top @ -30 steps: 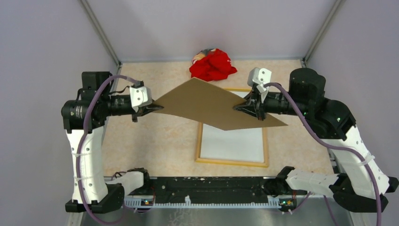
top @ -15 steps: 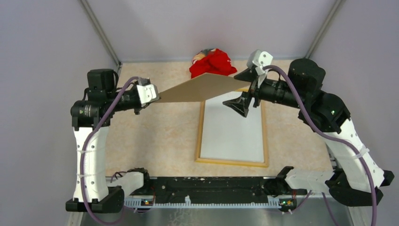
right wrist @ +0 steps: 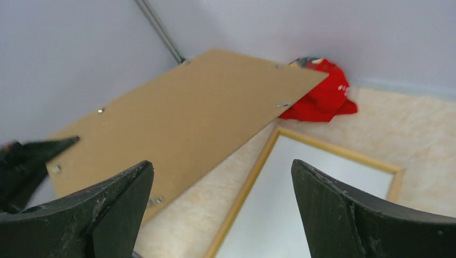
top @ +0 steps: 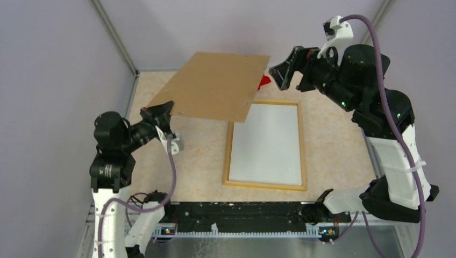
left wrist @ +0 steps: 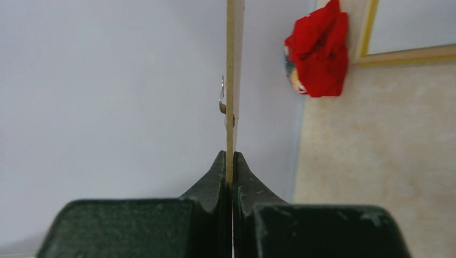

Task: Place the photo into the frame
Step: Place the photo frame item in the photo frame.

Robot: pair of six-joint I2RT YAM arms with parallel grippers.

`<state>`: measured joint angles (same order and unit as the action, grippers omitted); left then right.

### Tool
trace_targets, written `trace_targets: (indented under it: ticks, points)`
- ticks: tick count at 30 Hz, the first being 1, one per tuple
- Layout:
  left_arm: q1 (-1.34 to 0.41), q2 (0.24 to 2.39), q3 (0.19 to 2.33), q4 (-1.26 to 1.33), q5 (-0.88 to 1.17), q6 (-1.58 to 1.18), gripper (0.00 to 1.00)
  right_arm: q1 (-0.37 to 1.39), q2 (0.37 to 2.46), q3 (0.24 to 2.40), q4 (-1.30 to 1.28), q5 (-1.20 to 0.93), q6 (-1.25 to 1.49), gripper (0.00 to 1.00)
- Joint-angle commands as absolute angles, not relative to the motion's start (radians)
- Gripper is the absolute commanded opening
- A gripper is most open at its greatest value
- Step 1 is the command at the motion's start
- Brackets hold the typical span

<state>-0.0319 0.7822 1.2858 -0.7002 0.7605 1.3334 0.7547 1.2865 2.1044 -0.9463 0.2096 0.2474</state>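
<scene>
Fibreboard backing panel [top: 212, 86] pinched at corner by left gripper [top: 166, 107], held up so frame [top: 229, 156] lies uncovered on table [top: 177, 172], back up w/ white sheet inside, prob. photo [top: 266, 142] face-down. Right gripper [top: 290, 67] gapes wide, holding nothing.

Both arms have white moulded shells [top: 398, 166] on their lower links and glossy black round joint housings [top: 359, 58] above. A mauve cable [top: 172, 161] runs along each arm. The left hand [left wrist: 230, 156] and right hand [right wrist: 220, 165] have matte black, wedge-shaped fingers [right wrist: 107, 209] with scuffed edges. A white camera mount [top: 336, 27] caps each wrist.
</scene>
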Motion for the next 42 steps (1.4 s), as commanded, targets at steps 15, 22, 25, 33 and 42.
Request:
trace_targets:
  ticks: [15,22,25,33,42]
  points:
    - [-0.030,0.526,0.884,0.064,0.815,1.780,0.00,0.673,1.016,1.312,-0.318,0.060,1.076,0.98]
    - [-0.029,0.536,0.914,0.048,0.801,1.713,0.00,0.597,1.065,1.159,0.072,-0.080,1.171,0.93]
    - [-0.029,0.537,0.914,0.047,0.792,1.699,0.00,0.581,1.117,1.157,0.181,-0.135,1.207,0.88]
    - [-0.029,0.538,0.918,0.022,0.784,1.677,0.00,0.580,1.241,1.171,0.371,-0.209,1.275,0.61]
    - [-0.029,0.531,0.927,-0.037,0.769,1.663,0.00,0.582,1.344,1.212,0.535,-0.292,1.323,0.20]
